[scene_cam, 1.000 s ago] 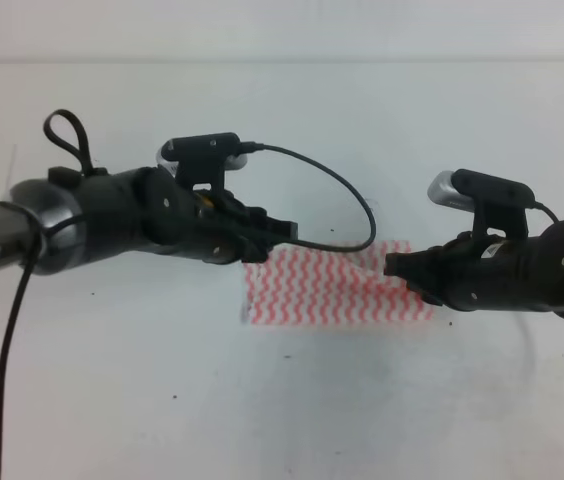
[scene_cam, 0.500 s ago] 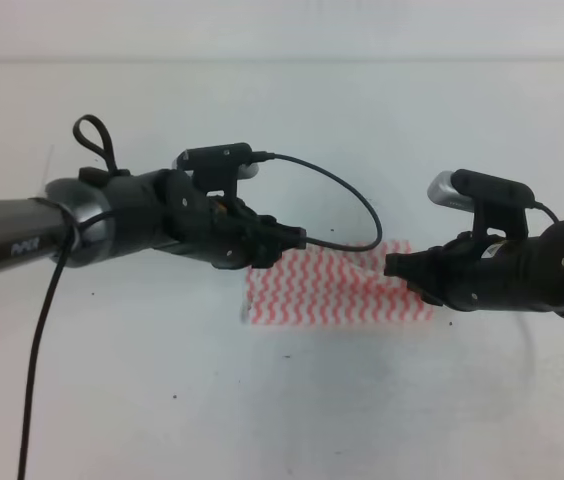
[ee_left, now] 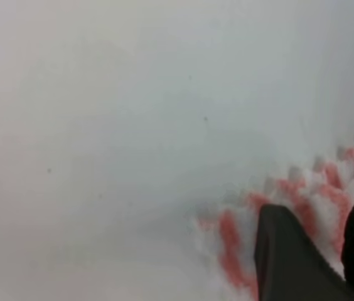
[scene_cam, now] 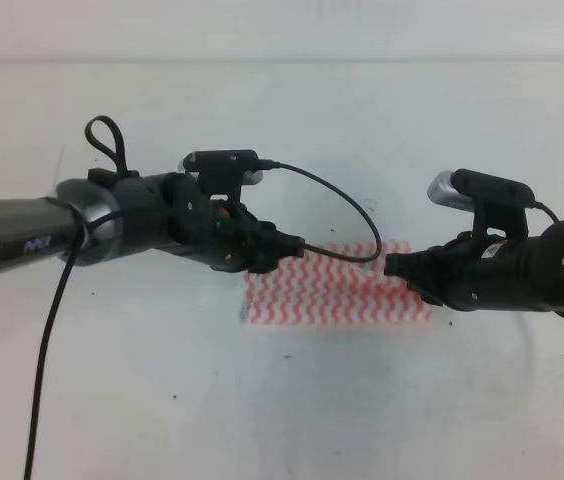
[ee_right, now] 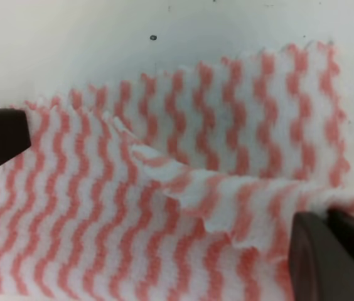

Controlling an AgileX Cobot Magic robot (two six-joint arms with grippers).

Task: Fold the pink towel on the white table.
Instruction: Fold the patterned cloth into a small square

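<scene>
Since a second ago, the black left arm has slid further to the right, so its left gripper (scene_cam: 287,247) now sits over the top left corner of the thin pink and white wavy-striped towel (scene_cam: 337,290). The right arm looks the same as before.

On the left of the high view, a thin black cable (scene_cam: 347,205) loops from the small camera on top of the left arm down to the towel's top edge. In the left wrist view the picture is blurry. Two dark fingertips (ee_left: 287,254) show at the bottom right, just above the towel's fuzzy edge, with a small gap between them. I cannot tell if these jaws are pinching the cloth or not.

The towel lies in the middle of the big plain white worktop (scene_cam: 292,410), between the two arms. It looks wider than it is tall, and part of it is folded over itself. A few tiny dark specks dot the worktop near it.

On the right, the black right gripper (scene_cam: 394,266) is at the towel's right edge. In the right wrist view its jaws are wide apart, with a wrinkled flap of the towel (ee_right: 214,194) between them, while the rest lies flat underneath.
</scene>
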